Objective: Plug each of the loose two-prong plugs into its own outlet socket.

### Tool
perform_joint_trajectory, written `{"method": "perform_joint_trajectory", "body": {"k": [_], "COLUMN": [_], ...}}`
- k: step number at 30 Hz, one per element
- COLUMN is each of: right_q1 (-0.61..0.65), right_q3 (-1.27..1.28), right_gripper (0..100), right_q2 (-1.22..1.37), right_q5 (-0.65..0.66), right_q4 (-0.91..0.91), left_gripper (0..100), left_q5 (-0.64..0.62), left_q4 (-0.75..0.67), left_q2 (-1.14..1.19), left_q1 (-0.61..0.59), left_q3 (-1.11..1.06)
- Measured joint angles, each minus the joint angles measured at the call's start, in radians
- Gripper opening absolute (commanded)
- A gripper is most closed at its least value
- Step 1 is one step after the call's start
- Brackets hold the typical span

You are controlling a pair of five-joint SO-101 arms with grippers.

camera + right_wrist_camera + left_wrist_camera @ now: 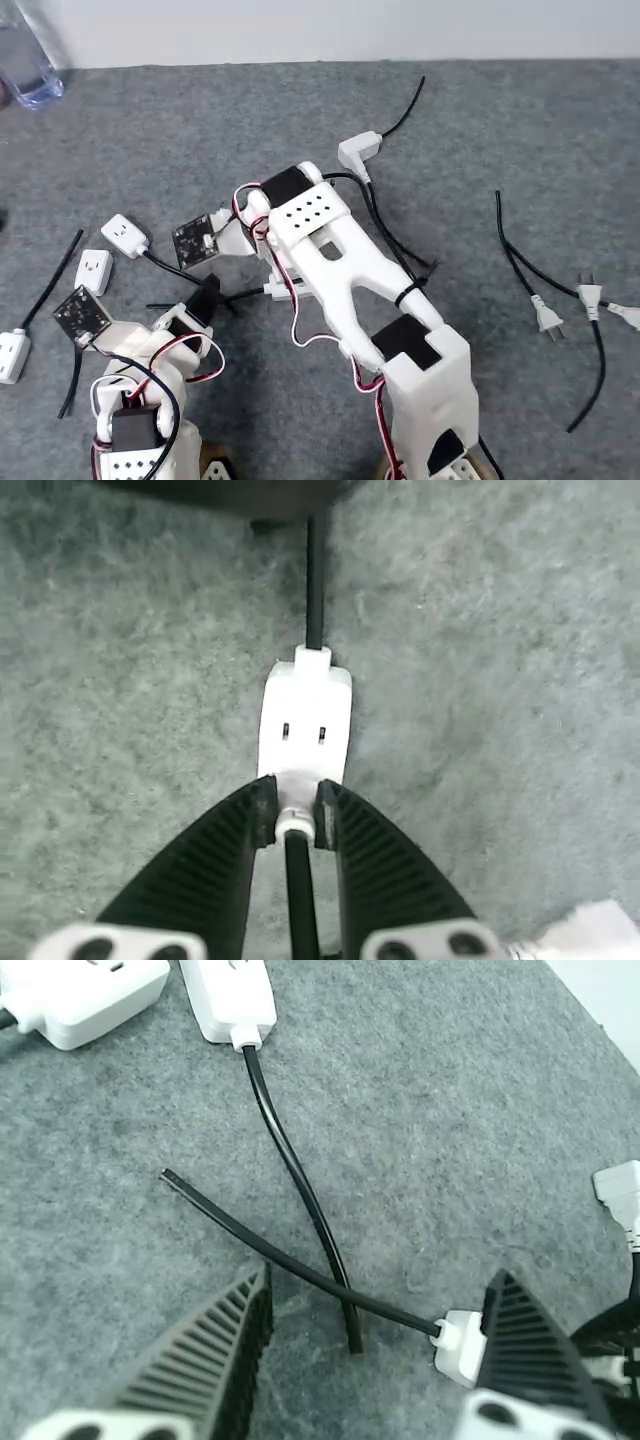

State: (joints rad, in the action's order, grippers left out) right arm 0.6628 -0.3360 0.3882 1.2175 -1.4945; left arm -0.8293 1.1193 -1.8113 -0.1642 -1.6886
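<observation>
Three loose plugs (547, 316) lie on the table (500, 120), well apart from both arms. Light, with limp cords, they are best held by the stiff white body. The right gripper (295, 805) pinches a plug neck (294, 825) at a socket (305, 715); the left gripper (381, 1280) is spread wide.

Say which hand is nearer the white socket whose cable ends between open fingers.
Left. The left hand is open over the cable end of that socket; the right hand is farther off, shut on a plug.
</observation>
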Motion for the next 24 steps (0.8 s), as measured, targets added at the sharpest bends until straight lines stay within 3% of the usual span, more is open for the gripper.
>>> {"method": "perform_joint_trajectory", "body": {"k": [7,13,20,24], "right_q1": [0.031,0.025,-0.015,-0.015], "right_q3": [0.0,0.0,0.017,0.017], "right_gripper": [0.8,0.8,0.8,0.8], "right_q2": [-0.249,-0.468,-0.637,-0.657], "right_q5": [-0.106,-0.331,-0.585,-0.606], "right_q4": [-0.02,-0.028,-0.006,0.026], "left_gripper": [32,32,32,32], "left_q5": [-0.003,-0.021,-0.457,-0.543], "left_q4": [-0.109,-0.296,-0.516,-0.479], "left_q2": [0.0,0.0,0.0,0.0], "left_q1": [0.006,0.127,0.295,0.46], "left_q3": [0.0,0.0,0.0,0.0]}}
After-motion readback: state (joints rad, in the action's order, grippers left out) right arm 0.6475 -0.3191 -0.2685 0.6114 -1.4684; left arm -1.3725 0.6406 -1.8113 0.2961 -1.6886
